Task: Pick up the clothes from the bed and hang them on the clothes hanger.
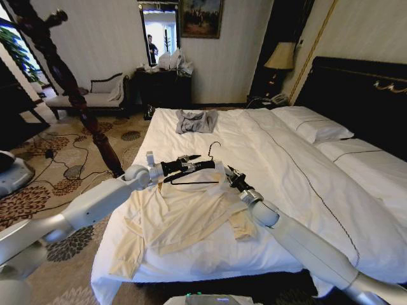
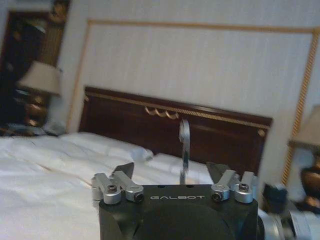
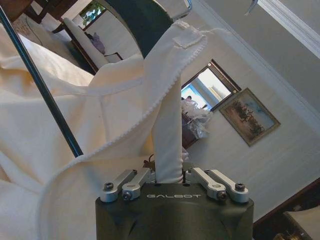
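Observation:
The cream clothes (image 1: pixel 184 222) lie spread at the near left of the bed (image 1: pixel 286 171). My left gripper (image 1: pixel 206 165) reaches in from the left and is open by the black clothes hanger (image 1: pixel 191 183), just above the shirt's collar. In the left wrist view the hanger's silver hook (image 2: pixel 184 145) rises between the fingers of the left gripper (image 2: pixel 170 172). My right gripper (image 1: pixel 230 176) is beside the hanger, shut on the collar. Up close, the right gripper (image 3: pixel 168 170) pinches a strip of the clothes (image 3: pixel 100 115), and the hanger's bar (image 3: pixel 45 95) runs under the fabric.
A small grey-blue garment (image 1: pixel 196 121) lies at the bed's far end. White pillows (image 1: pixel 315 124) sit against the dark headboard (image 1: pixel 356 82) on the right. A tall dark wooden coat stand (image 1: pixel 76 95) rises left of the bed, with cables (image 1: pixel 70 159) on the patterned carpet.

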Robot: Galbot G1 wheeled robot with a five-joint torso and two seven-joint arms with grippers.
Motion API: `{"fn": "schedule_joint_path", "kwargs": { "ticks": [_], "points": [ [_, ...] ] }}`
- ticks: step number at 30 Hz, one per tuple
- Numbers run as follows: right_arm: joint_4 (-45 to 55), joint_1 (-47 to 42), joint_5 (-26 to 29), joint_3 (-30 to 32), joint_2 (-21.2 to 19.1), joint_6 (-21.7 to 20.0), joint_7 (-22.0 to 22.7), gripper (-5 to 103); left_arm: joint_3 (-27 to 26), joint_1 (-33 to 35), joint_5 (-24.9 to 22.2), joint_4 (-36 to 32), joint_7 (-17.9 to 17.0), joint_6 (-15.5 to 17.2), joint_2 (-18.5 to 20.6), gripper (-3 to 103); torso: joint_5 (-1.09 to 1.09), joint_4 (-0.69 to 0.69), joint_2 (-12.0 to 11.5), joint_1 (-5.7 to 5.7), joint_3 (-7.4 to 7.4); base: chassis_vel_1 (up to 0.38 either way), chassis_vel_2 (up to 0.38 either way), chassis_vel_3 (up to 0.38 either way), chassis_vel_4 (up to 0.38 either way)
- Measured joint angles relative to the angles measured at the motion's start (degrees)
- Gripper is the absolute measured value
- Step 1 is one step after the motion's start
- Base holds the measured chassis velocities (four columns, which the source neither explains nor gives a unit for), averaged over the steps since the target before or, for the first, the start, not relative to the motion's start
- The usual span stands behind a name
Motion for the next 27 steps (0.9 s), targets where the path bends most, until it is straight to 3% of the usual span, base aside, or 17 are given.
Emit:
{"fn": "schedule_joint_path", "kwargs": {
  "ticks": [4,5,9,11,15,16,18,22,27],
  "points": [
    [0.1,-0.5,-0.1,0.6,-0.3,0.1,0.3,20,-5.8,3.5,-1.1,-3.4,-4.6,-1.6,1.6,99,0.00,-0.02,0.0,0.00,0.00,0.000,0.000,0.000,0.000],
    [0.1,-0.5,-0.1,0.6,-0.3,0.1,0.3,20,-5.8,3.5,-1.1,-3.4,-4.6,-1.6,1.6,99,0.00,-0.02,0.0,0.00,0.00,0.000,0.000,0.000,0.000],
    [0.3,-0.4,0.2,0.8,-0.5,0.1,0.8,20,-14.0,7.9,-2.3,-6.5,-11.5,-4.0,4.4,100,0.00,-0.01,0.0,0.00,0.00,0.000,0.000,0.000,0.000],
    [0.4,-0.4,0.3,0.8,-0.6,0.1,0.9,20,-15.5,8.9,-2.4,-6.8,-12.3,-4.3,5.0,100,0.00,0.00,0.0,0.00,0.00,0.000,0.000,0.000,0.000],
    [0.9,-0.5,0.4,0.8,-1.0,0.0,1.0,20,-25.0,18.2,-2.1,-7.9,-16.1,-4.6,8.2,100,-0.01,0.01,0.0,0.00,0.00,0.000,0.000,0.000,0.000],
    [0.9,-0.5,0.4,0.8,-1.0,0.0,1.0,20,-25.0,18.2,-2.1,-7.9,-16.1,-4.6,8.2,100,-0.01,0.01,0.0,0.00,0.00,0.000,0.000,0.000,0.000],
    [1.1,-0.4,0.6,0.6,-1.2,-0.1,1.1,20,-29.7,24.7,-1.9,-8.4,-16.6,-4.6,10.1,100,-0.01,0.01,0.0,-0.01,0.00,0.000,0.000,0.000,0.000],
    [1.2,-0.4,1.1,0.7,-1.4,-0.3,1.5,20,-34.0,33.1,-0.2,-9.4,-15.6,-4.7,11.8,100,0.00,0.01,0.0,-0.01,0.00,0.000,0.000,0.000,0.000],
    [1.8,-1.6,1.4,1.4,-2.6,-0.6,2.0,20,-36.9,41.3,4.4,-9.7,-16.2,-5.2,10.4,100,-0.02,-0.04,0.0,-0.01,0.00,0.000,0.000,0.000,0.000]
  ]
}}
